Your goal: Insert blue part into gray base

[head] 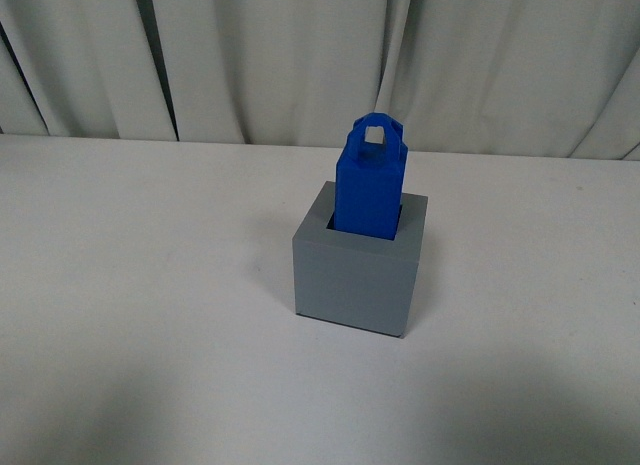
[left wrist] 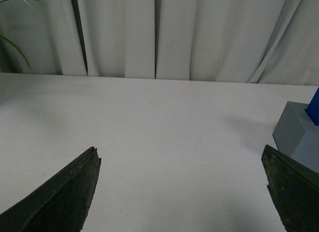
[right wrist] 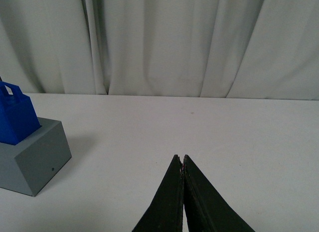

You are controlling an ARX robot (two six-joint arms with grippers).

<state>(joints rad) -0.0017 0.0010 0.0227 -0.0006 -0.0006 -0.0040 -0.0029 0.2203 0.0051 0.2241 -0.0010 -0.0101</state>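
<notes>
The blue part [head: 369, 183] stands upright in the square recess of the gray base [head: 358, 281] on the white table, its loop handle on top. Neither arm shows in the front view. In the left wrist view my left gripper [left wrist: 180, 151] is open over bare table, with the gray base [left wrist: 295, 134] and a sliver of the blue part [left wrist: 314, 108] beside one finger. In the right wrist view my right gripper [right wrist: 181, 157] is shut on nothing, well apart from the gray base [right wrist: 34, 159] and the blue part [right wrist: 15, 115].
A white table [head: 150, 285] carries the base. Pale curtains [head: 300, 55] hang along its far edge. Green plant leaves [left wrist: 12, 42] show at one corner of the left wrist view.
</notes>
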